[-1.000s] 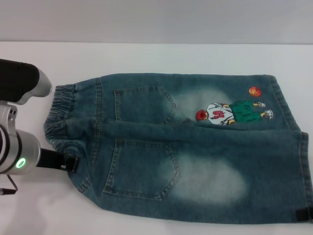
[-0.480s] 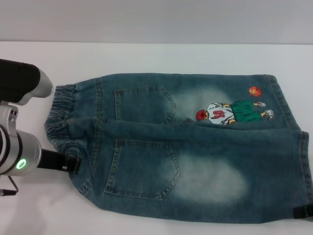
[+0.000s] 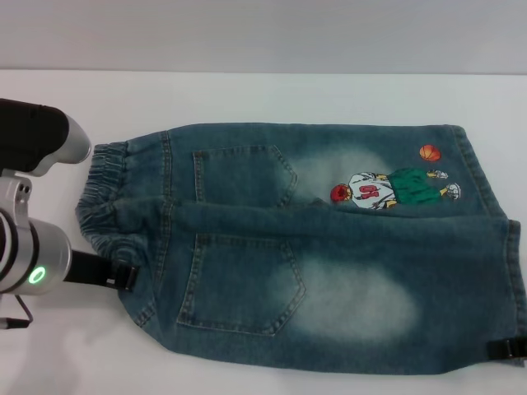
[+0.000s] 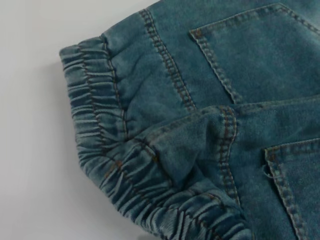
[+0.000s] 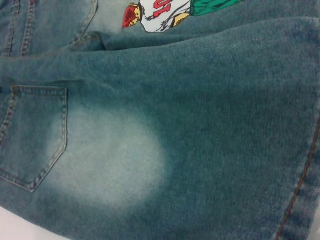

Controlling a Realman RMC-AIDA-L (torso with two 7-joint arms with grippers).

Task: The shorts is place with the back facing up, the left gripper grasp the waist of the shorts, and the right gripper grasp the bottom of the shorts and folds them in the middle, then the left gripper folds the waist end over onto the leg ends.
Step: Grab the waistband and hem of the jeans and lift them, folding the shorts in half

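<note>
You have the shorts (image 3: 313, 247) flat on the table (image 3: 247, 99), waistband (image 3: 103, 197) left beside the left gripper (image 3: 123, 276), leg hems (image 3: 502, 247) right.

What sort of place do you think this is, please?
Probably a lab test bench: a bare white table against a plain wall, holding only denim shorts, with the left gripper and right gripper at their edges.

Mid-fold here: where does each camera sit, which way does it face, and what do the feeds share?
Head view: looks forward and down at the blue-green faded denim shorts; left claw at the waistband, right claw at the near leg hem.
Left wrist view: close above the puckered elastic waistband; no robot parts show.
Right wrist view: close above the near leg, cartoon basketball-player print; no robot parts show.
Shared: the shorts in all three; the print in the head and right wrist views.
</note>
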